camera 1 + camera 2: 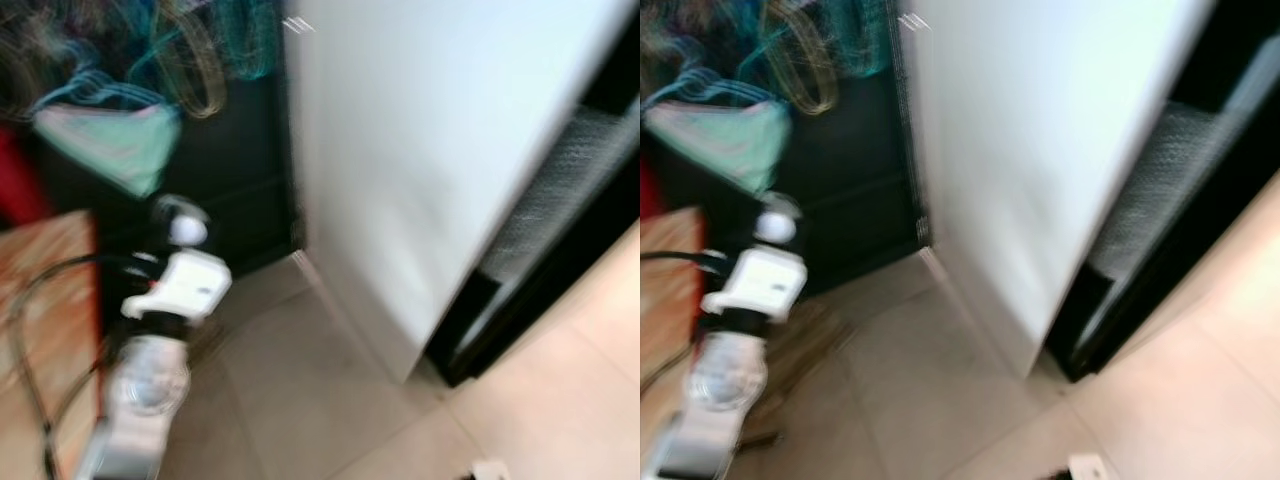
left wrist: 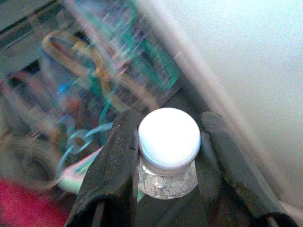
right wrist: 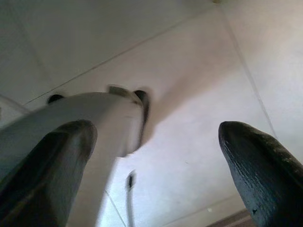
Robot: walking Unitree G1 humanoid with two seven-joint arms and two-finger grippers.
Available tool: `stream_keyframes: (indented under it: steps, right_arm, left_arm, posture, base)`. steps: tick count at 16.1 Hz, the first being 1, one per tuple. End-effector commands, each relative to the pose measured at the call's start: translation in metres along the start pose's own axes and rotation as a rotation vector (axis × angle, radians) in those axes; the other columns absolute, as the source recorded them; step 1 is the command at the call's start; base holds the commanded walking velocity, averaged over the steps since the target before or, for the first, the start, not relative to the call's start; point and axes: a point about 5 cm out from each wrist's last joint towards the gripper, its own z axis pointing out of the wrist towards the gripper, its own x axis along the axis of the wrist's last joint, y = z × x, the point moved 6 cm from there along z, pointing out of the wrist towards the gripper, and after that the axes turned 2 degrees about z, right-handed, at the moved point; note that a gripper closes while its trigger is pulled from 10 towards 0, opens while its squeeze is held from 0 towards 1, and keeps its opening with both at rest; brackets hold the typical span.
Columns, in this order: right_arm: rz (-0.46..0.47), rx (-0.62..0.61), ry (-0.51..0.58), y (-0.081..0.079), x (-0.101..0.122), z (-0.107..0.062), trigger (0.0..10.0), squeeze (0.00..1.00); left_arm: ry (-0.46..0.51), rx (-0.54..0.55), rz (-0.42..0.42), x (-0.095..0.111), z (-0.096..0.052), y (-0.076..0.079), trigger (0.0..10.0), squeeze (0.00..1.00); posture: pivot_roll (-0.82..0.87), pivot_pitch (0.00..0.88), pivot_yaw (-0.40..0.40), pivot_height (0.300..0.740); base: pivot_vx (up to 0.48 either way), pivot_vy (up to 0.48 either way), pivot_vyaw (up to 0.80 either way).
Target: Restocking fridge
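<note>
looks like someone's home, kitchen corner or a utility nook, everything's motion-blurred though. Big white fridge [image 1: 420, 150] takes up the middle and right of the head views, standing on pale beige floor tiles [image 1: 330, 400] with visible grout lines. Upper left of the frame there's a dark cabinet [image 1: 230, 170] piled with household clutter: a mint-green bag or cloth [image 1: 115, 140] and some tangled teal and yellowish cords or netting [image 1: 200, 50]. Lower left shows a strip of reddish patterned surface [image 1: 45, 270], can't tell what it is
</note>
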Motion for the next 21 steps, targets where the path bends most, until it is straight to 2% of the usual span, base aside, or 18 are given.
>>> stream_keyframes:
  steps: [1, 3, 7, 11, 14, 16, 18, 19, 21]
  right_arm:
    - [0.021, 0.001, 0.000, -0.003, -0.001, 0.001, 10.0, 0.00]
    - [0.027, -0.002, 0.003, -0.003, -0.001, 0.001, 10.0, 0.00]
    - [0.045, -0.008, 0.007, -0.004, -0.001, 0.001, 10.0, 0.00]
    - [0.051, -0.015, 0.010, -0.003, 0.000, 0.001, 10.0, 0.00]
    - [0.058, -0.020, 0.014, -0.002, -0.001, 0.001, 10.0, 0.00]
    - [0.059, -0.026, 0.011, -0.003, -0.002, 0.001, 10.0, 0.00]
    - [0.072, -0.035, 0.009, -0.006, -0.006, 0.002, 10.0, 0.00]
    - [0.076, -0.038, 0.010, -0.008, -0.007, 0.002, 10.0, 0.00]
    - [0.092, -0.050, 0.009, -0.009, -0.011, 0.002, 10.0, 0.00]
  left_arm:
    - [-0.019, 0.004, 0.006, -0.007, -0.001, -0.005, 10.0, 0.00]
    - [-0.024, 0.008, -0.005, -0.008, -0.001, -0.006, 10.0, 0.00]
    - [-0.085, 0.008, -0.090, -0.022, -0.005, 0.002, 10.0, 0.00]
    - [-0.099, -0.010, -0.105, -0.028, -0.007, 0.009, 10.0, 0.00]
    - [-0.148, -0.038, -0.128, -0.042, -0.012, 0.017, 10.0, 0.00]
    - [-0.242, -0.032, -0.186, -0.068, -0.020, 0.026, 10.0, 0.00]
    - [-0.422, -0.036, -0.264, -0.114, -0.038, 0.042, 10.0, 0.00]
    - [-0.478, -0.028, -0.286, -0.128, -0.044, 0.046, 10.0, 0.00]
    - [-0.611, -0.059, -0.268, -0.160, -0.063, 0.059, 10.0, 0.00]
  posture:
    - [0.05, 0.125, 0.022, 0.740]
    - [0.04, 0.126, 0.022, 0.740]
    - [0.03, 0.124, 0.030, 0.740]
    - [0.03, 0.121, 0.032, 0.740]
    - [0.02, 0.115, 0.038, 0.740]
    - [0.01, 0.097, 0.041, 0.740]
    - [0.00, 0.045, 0.051, 0.740]
    - [0.00, 0.034, 0.053, 0.740]
    - [-0.01, 0.000, 0.063, 0.740]
  base:
    - [0.000, 0.000, -0.80]
    - [0.000, 0.000, -0.80]
    - [0.000, 0.000, -0.80]
    - [0.000, 0.000, -0.80]
    - [0.000, 0.000, -0.80]
    - [0.000, 0.000, -0.80]
    - [0.000, 0.000, 0.00]
    - [0.000, 0.000, 0.00]
    - [0.000, 0.000, 0.00]
